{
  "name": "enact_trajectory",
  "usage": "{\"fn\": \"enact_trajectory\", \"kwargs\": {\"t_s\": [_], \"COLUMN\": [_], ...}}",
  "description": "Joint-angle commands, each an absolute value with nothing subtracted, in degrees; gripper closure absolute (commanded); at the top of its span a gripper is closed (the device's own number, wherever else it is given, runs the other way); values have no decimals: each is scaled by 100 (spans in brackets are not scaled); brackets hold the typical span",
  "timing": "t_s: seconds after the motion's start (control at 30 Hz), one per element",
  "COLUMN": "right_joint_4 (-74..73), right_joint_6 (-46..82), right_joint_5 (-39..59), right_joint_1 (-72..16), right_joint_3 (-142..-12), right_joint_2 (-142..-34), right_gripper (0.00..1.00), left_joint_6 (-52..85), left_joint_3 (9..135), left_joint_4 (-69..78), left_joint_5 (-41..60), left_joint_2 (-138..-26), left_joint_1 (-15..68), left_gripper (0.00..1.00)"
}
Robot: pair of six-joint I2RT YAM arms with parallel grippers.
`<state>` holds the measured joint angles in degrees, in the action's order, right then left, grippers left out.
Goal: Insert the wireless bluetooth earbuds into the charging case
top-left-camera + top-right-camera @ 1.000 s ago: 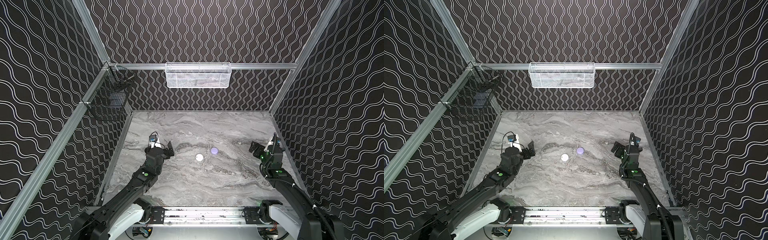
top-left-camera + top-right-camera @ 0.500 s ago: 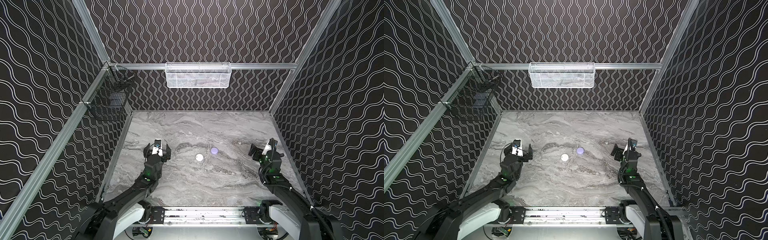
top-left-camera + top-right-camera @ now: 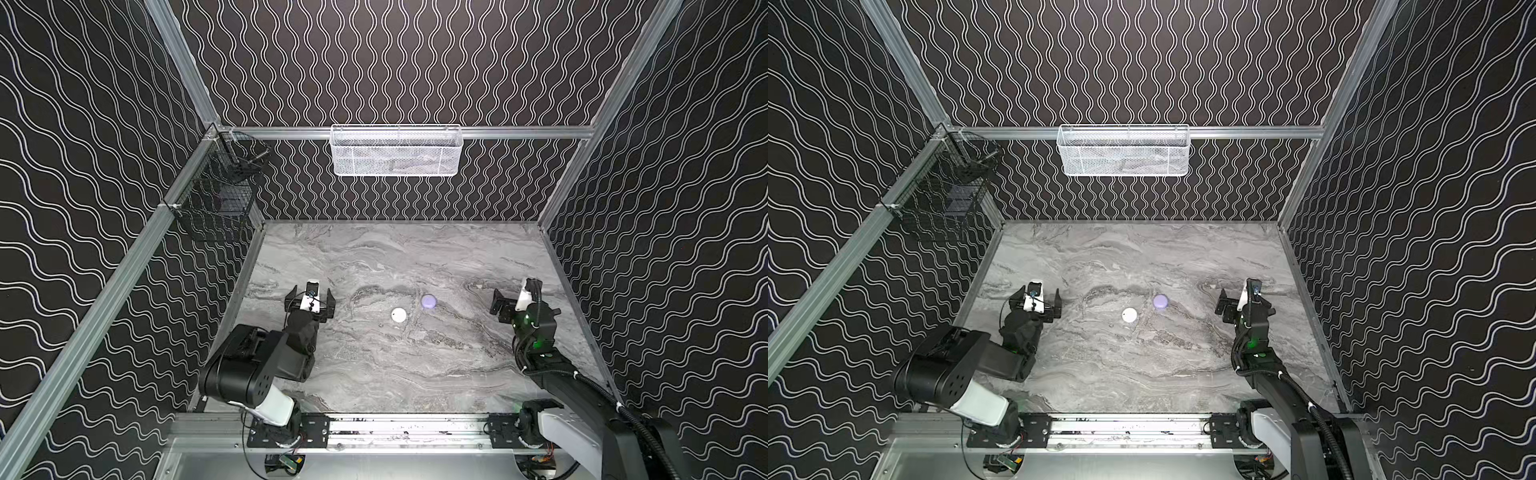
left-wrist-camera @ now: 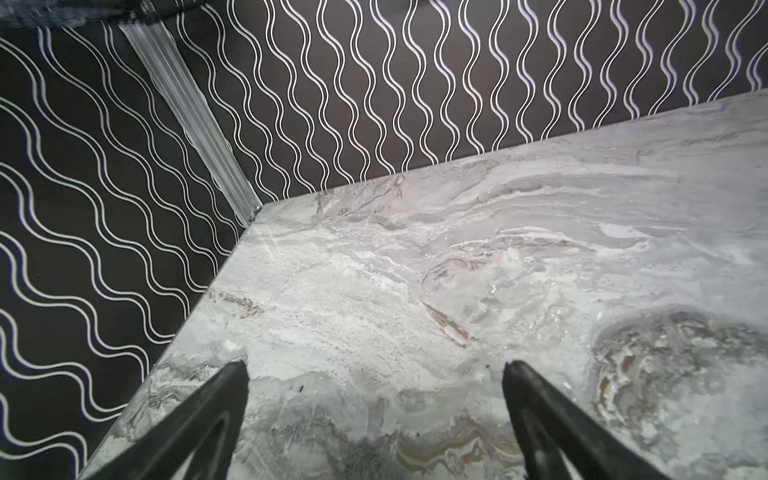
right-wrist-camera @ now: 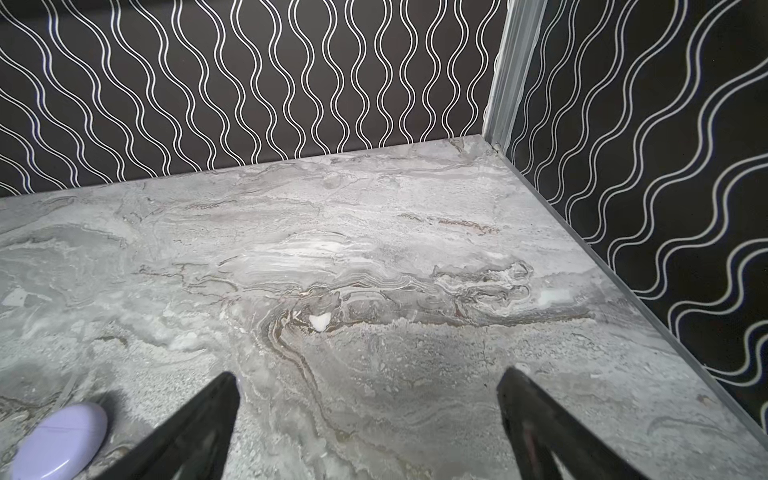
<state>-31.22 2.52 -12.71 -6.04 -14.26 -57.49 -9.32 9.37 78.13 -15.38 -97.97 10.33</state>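
Cases [image 3: 398,314] [image 3: 428,301] lie between left gripper [image 4: 374,366] and right gripper [image 5: 368,374] — both spread wide.

Cropped at the right wrist view's edge: lilac case [image 5: 58,444]. Indistinct behind mesh: contents of white basket [image 3: 396,151].

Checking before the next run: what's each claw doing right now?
Left claw: open, holding nothing.
Right claw: open, holding nothing.
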Motion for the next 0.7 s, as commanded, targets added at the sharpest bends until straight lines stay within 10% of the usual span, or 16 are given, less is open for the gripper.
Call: {"fn": "enact_trajectory", "kwargs": {"t_s": [0.0,0.67], "right_joint_4": [-3530,-6050], "right_joint_6": [11,-437], "right_joint_5": [-1082,-332], "right_joint_1": [-616,-136], "right_joint_3": [-1463,-1365], "right_joint_2": [-5836,-7779], "right_gripper": [0,0], "left_joint_6": [-813,-431], "left_joint_3": [1226,2084], "left_joint_4": [7756,5972], "left_joint_5": [-796,343], "left_joint_2": [-9642,-9518], "left_joint_1": [853,137], "left_gripper": [1,1]}}
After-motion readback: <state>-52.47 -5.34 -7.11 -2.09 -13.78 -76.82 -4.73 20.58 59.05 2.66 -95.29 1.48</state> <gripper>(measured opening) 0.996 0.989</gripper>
